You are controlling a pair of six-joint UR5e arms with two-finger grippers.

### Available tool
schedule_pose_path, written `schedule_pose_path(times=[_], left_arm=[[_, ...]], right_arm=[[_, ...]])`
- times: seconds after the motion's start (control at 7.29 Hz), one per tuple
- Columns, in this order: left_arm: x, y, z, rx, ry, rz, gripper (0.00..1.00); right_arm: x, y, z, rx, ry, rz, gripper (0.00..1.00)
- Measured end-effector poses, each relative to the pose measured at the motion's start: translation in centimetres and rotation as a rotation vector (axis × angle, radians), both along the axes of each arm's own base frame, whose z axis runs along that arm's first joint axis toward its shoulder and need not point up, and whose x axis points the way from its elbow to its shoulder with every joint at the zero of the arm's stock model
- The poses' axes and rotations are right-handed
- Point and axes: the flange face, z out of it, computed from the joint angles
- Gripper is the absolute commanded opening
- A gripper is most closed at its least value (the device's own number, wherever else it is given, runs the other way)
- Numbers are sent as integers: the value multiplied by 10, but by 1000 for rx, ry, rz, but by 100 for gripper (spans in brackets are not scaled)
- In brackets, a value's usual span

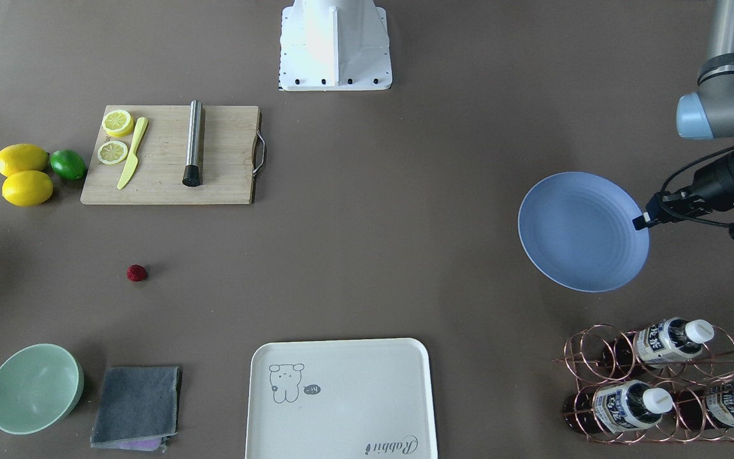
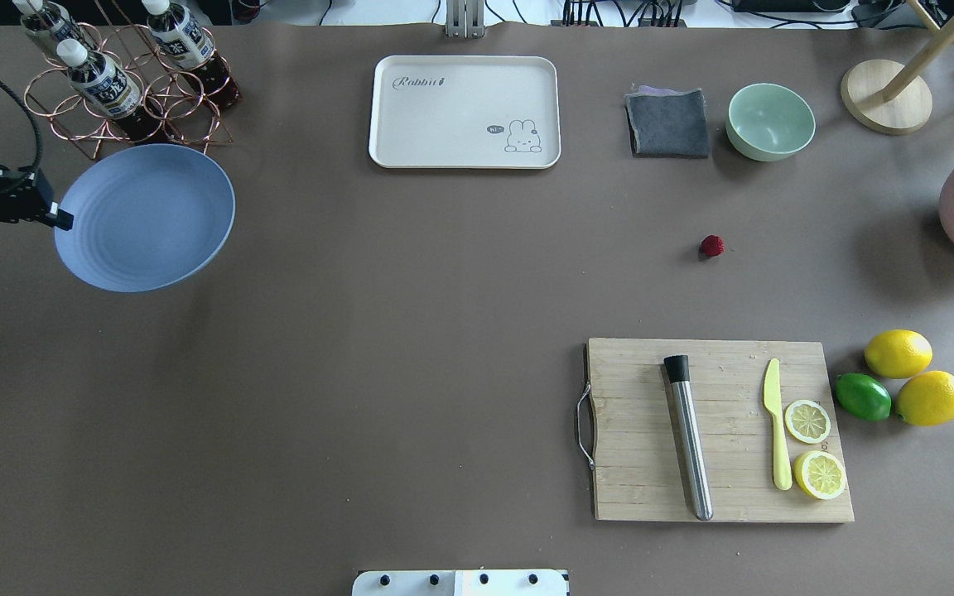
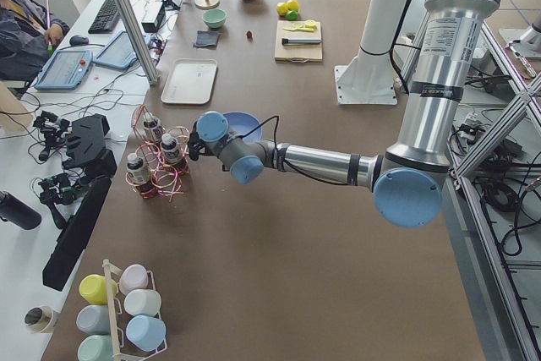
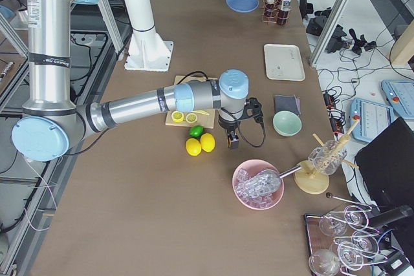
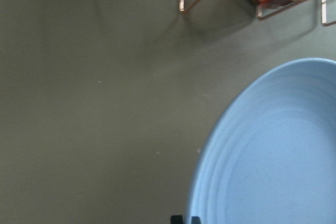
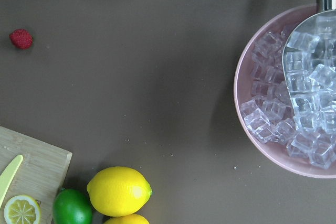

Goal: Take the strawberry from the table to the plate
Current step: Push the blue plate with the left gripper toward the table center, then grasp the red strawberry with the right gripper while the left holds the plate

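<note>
Right up against the left wrist lens, the plate (image 5: 273, 156) fills the corner, and the left gripper (image 2: 60, 219) is pinched tight on its rim, holding it tilted, far across the table (image 2: 411, 331) from the cutting board (image 2: 634, 430). The strawberry (image 2: 712, 245) sits alone on the table just beyond the board's far long edge, well apart from that gripper. The right gripper (image 4: 231, 139) hangs off the board's short end, beside the lemons (image 4: 207, 141), the berry not far off; whether its fingers are apart or closed, can't tell
</note>
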Motion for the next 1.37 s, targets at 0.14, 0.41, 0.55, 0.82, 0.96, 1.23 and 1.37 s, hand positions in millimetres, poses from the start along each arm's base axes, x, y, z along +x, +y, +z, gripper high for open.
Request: schedule_pose_path(times=[0.14, 0.41, 0.55, 0.82, 0.96, 1.23, 1.37], left_arm=[[52, 16, -45, -44, 4, -23, 0], [167, 56, -121, -99, 1, -71, 0], [217, 72, -160, -124, -17, -87, 0], [292, 106, -218, -141, -57, -105, 0], [314, 122, -226, -135, -70, -110, 0], [333, 134, -225, -130, -85, -113, 0], [337, 135, -223, -131, -89, -113, 0]], right_arm=[[-8, -4, 1, -5, 0, -15, 100], [-21, -14, 4, -15, 1, -32, 100], [-24, -16, 3, -16, 1, -36, 100], [-29, -20, 0, -25, 0, -30, 100], [-42, -27, -11, -36, -3, -25, 100], [-103, -50, -56, -73, -8, -6, 100], [-145, -58, -76, -84, -4, 6, 99]])
